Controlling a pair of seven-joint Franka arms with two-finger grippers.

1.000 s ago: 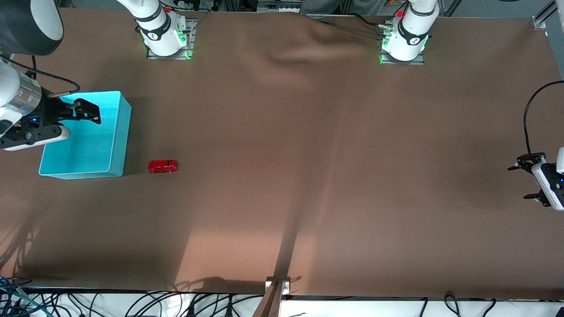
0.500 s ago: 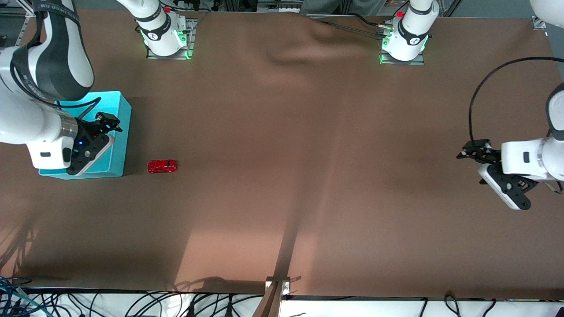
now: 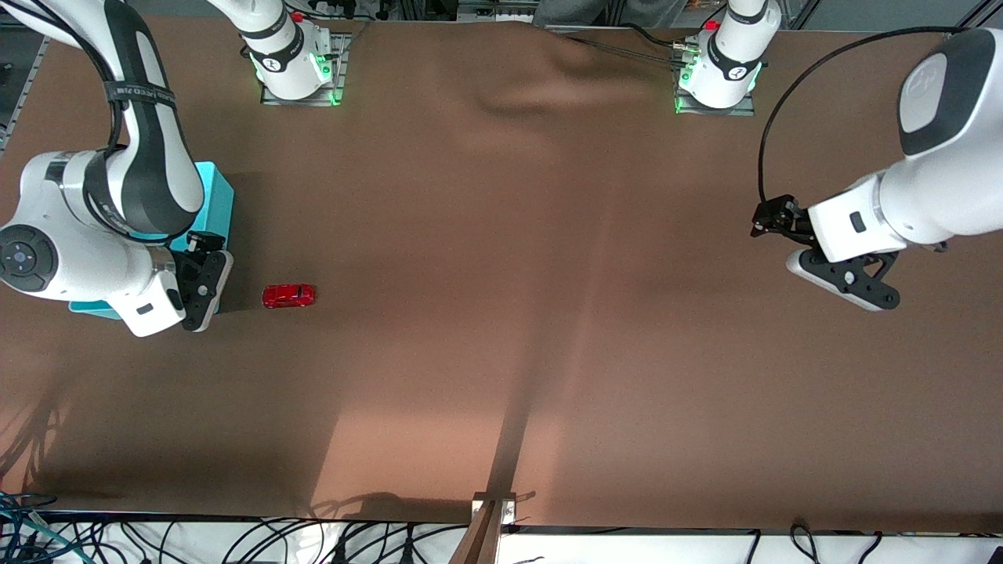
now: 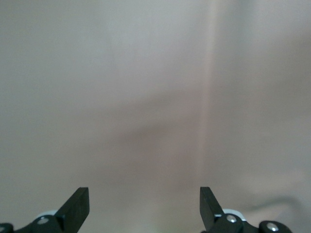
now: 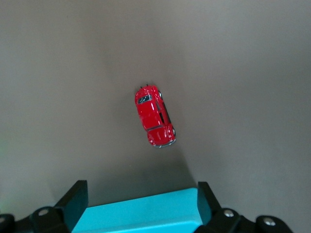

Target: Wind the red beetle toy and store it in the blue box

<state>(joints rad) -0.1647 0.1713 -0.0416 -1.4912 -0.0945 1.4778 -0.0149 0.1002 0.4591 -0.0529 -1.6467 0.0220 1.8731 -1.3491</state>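
The right gripper (image 3: 210,274) hangs wide and empty over the edge of the blue box (image 3: 218,188) that faces the red beetle toy (image 3: 288,295), its fingers (image 5: 75,199) framing the box's cyan rim (image 5: 146,213) in the right wrist view. The toy, tiny, glossy red, rounded, with dark windows, sits on the brown worktop (image 3: 501,313) just beside the box, toward the right arm's end, apart from both grippers. The wrist view shows the toy's roof and windows; the front view gives only a red blob, and the arm hides most of the box there. The left gripper (image 3: 776,223), also wide and empty, hovers over bare worktop well apart from the box. Since a second ago both arms have swung inward, the right one crossing the box toward the toy, which seems not to have shifted.
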